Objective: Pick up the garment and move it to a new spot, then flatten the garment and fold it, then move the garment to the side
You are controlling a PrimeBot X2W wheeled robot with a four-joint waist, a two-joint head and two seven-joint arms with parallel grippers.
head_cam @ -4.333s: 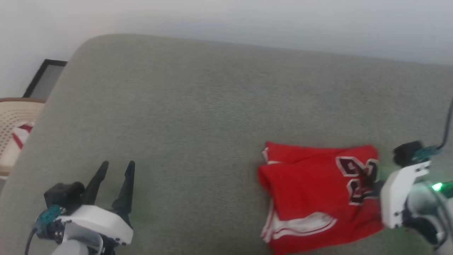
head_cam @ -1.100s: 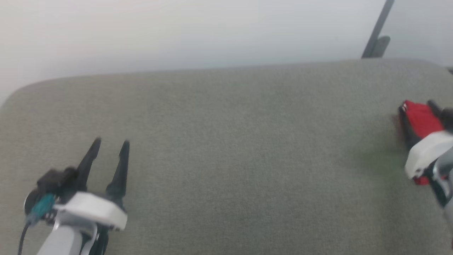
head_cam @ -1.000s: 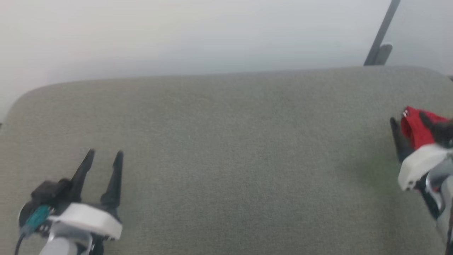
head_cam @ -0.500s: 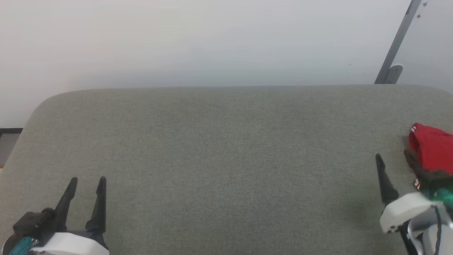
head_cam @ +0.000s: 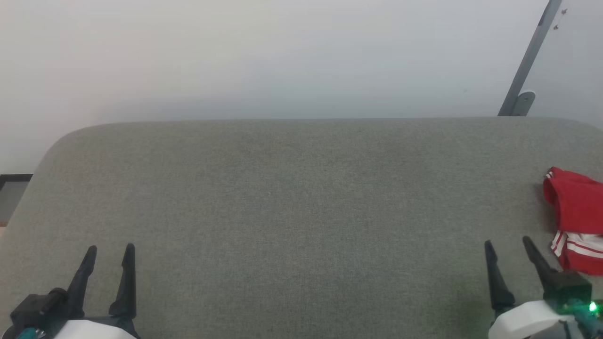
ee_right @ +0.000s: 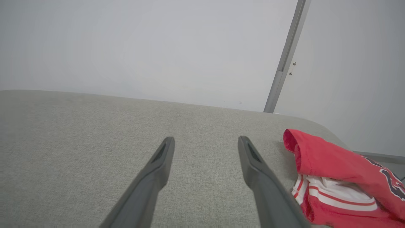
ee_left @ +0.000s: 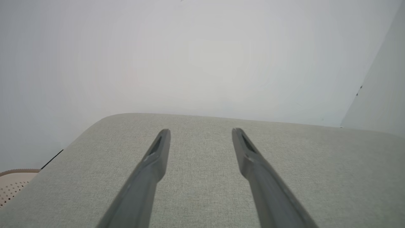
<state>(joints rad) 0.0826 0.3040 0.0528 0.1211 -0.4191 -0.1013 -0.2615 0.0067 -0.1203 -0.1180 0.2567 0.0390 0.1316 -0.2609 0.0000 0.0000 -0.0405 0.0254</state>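
Near edge, head view: left gripper (head_cam: 110, 247) at lower left, fingers spread apart, nothing between them, over the grey upholstered surface (head_cam: 301, 197). Right gripper (head_cam: 507, 241) at lower right, fingers likewise parted and empty. Small green light (head_cam: 592, 307) lit on its wrist.

Garment (head_cam: 577, 212) lies folded on the surface at the far right edge of the head view, just beyond and to the right of the right gripper, not touching it, partly cut by the frame. Red body folded over on top, white part with red stripes at its near side.

Right wrist view: garment sits right of the right-hand finger, near but apart. Dark maroon white-outlined lettering (ee_right: 390, 183) shows at its right end, cut off by the frame, cannot be read.

Left wrist view: beige perforated basket (ee_left: 12, 186) at the lower left corner, past the surface's rounded edge.

Farther back: dark frame (head_cam: 14, 178) low at the left edge. Plain pale wall (head_cam: 235, 56) behind, with a slanted grey metal strip (head_cam: 530, 56) at upper right.
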